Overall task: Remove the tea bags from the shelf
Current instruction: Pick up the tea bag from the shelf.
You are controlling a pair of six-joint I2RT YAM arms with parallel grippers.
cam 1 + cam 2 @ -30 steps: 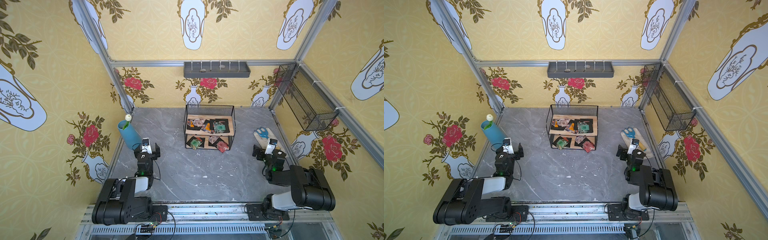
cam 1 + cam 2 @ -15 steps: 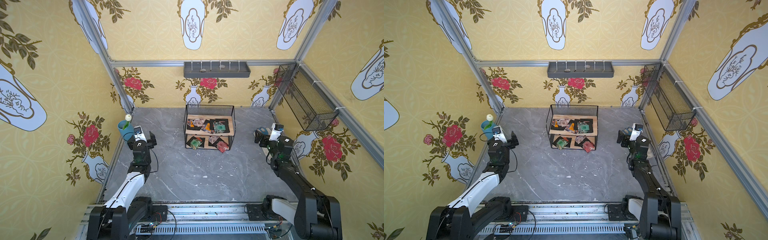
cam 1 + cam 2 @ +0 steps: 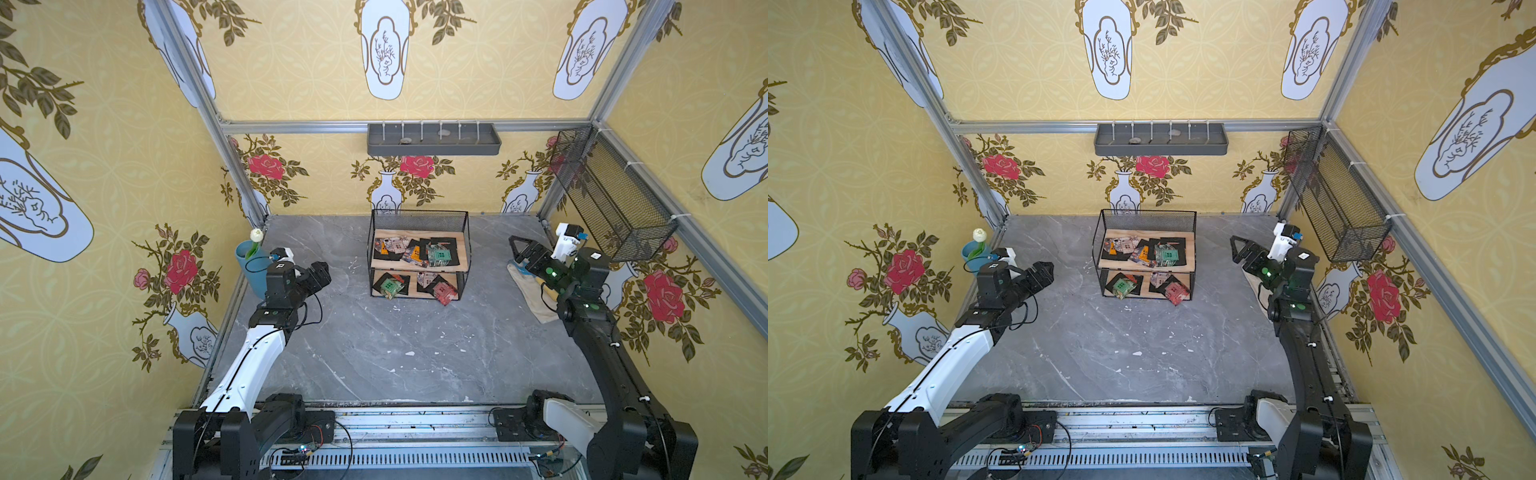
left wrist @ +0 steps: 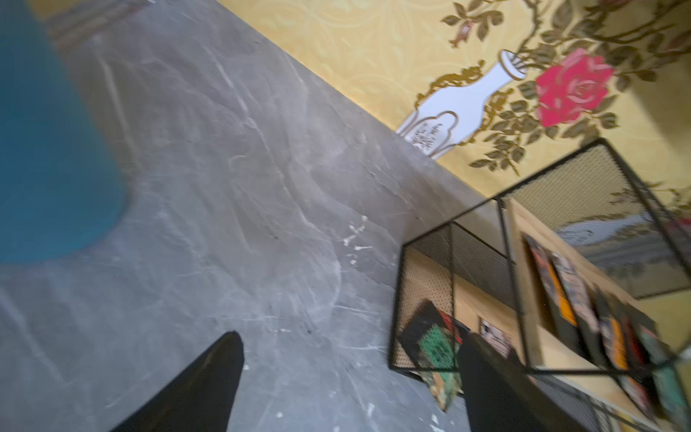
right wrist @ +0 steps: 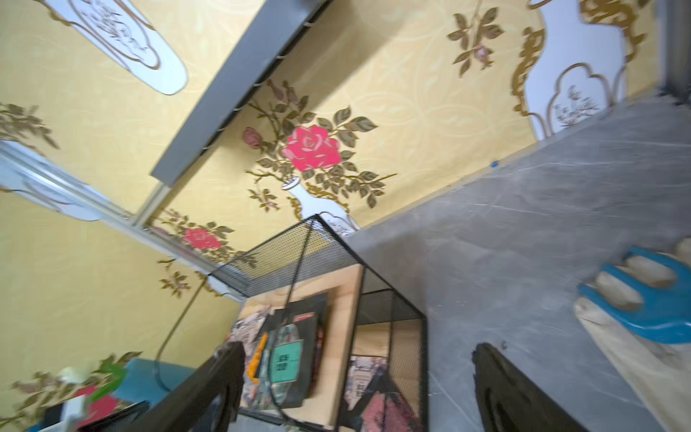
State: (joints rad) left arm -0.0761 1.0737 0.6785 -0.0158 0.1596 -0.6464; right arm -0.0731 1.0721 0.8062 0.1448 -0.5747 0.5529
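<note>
Tabletop: we record a grey marbled tabletop (image 3: 374,353) enclosed by yellow floral walls, and it carries everything below.
Shelf: the shelf (image 3: 457,239) is a two-tier black wire rack with wooden boards. It stands at the far centre of the tabletop with its open front facing near, as both top views show.
Vase: a blue vase (image 3: 249,270) stands at the left edge.
Glove: a cream-and-blue glove (image 5: 650,306) lies at the right edge.
Left tool: the left gripper (image 3: 322,272) is raised just beside the vase and well apart from the shelf. Its jaws are spread wide with nothing between them.
Right tool: the right gripper (image 3: 517,253) is raised over the glove and angled towards the shelf. It too is released and empty.
Task items: the tea bags (image 3: 415,251) all sit on the shelf.
- They lie overlapping in a heap on the upper board, with fewer on the lower.
- On the lower board a green-printed sachet (image 3: 389,286) and a red-printed sachet (image 3: 444,291) poke over the near edge.

Step in hand: we judge this to be the approach, with no removal begun and both arms facing the rack from either side.
Next move: we judge that one arm must close in on the open front.
- It should pinch an overhanging sachet by its free edge.
- The fingers must stay clear of the wire frame.
- On the upper board, one sachet has to be singled out from the heap.
</note>
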